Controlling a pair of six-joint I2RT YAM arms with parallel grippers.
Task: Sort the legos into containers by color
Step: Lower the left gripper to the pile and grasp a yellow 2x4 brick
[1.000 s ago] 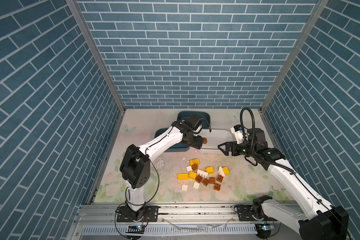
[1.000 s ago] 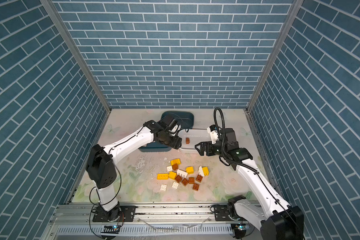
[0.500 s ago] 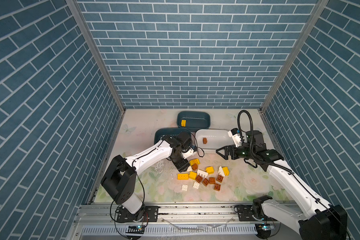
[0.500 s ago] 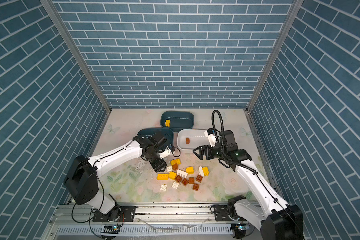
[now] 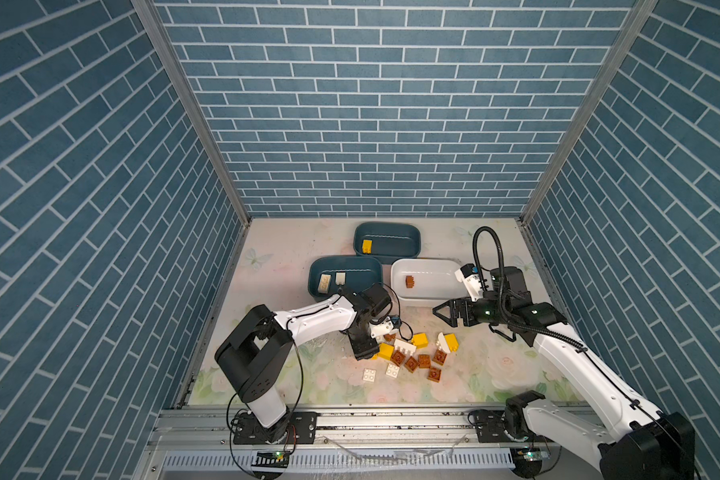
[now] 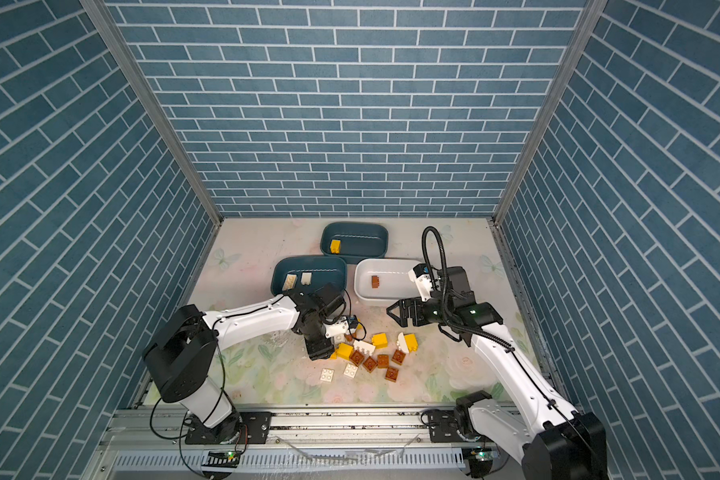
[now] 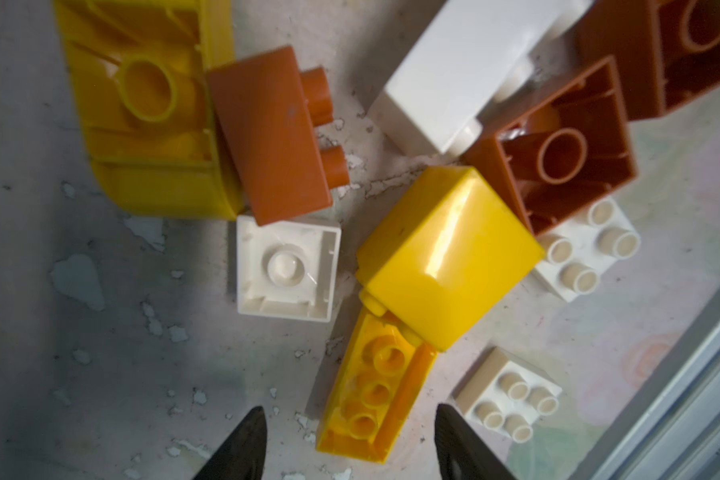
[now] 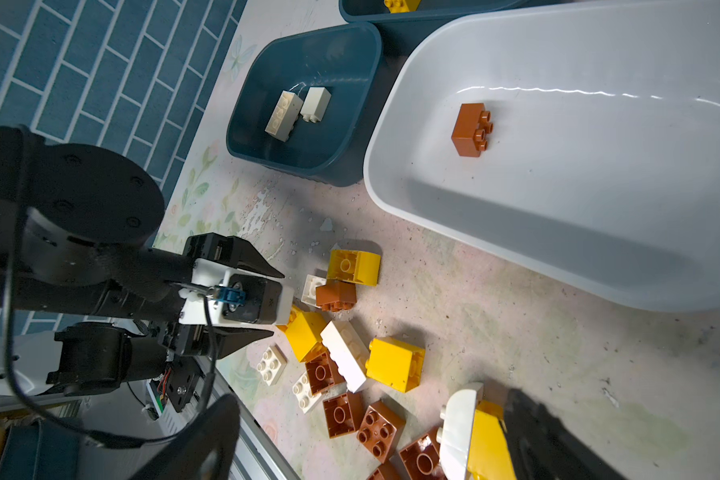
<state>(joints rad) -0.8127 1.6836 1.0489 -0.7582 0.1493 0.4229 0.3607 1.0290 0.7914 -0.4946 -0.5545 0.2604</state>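
The loose legos point(image 5: 408, 353) lie in a heap of yellow, white and brown at the table's front middle. My left gripper point(image 5: 364, 355) is down at the heap's left edge. In the left wrist view it point(image 7: 352, 432) is open, its fingertips point(image 7: 250, 436) either side of a long yellow brick point(image 7: 371, 399) with gaps on both sides. My right gripper point(image 5: 439, 311) hovers open and empty in front of the white container point(image 5: 437, 282), which holds one brown brick point(image 5: 410, 281). The near teal container point(image 5: 358, 278) holds two cream bricks point(image 5: 324, 283). The far teal container point(image 5: 416, 239) holds a yellow brick point(image 5: 366, 246).
The three tubs stand close together behind the heap. Blue brick-pattern walls point(image 5: 350, 124) close in the back and both sides. A metal rail point(image 5: 350, 419) runs along the front edge. Two white square bricks point(image 5: 368, 375) lie nearest that rail.
My left arm has swung from the white container's left edge down to the heap's left edge, and its jaws have narrowed. My right gripper has dropped slightly towards the heap, still open.
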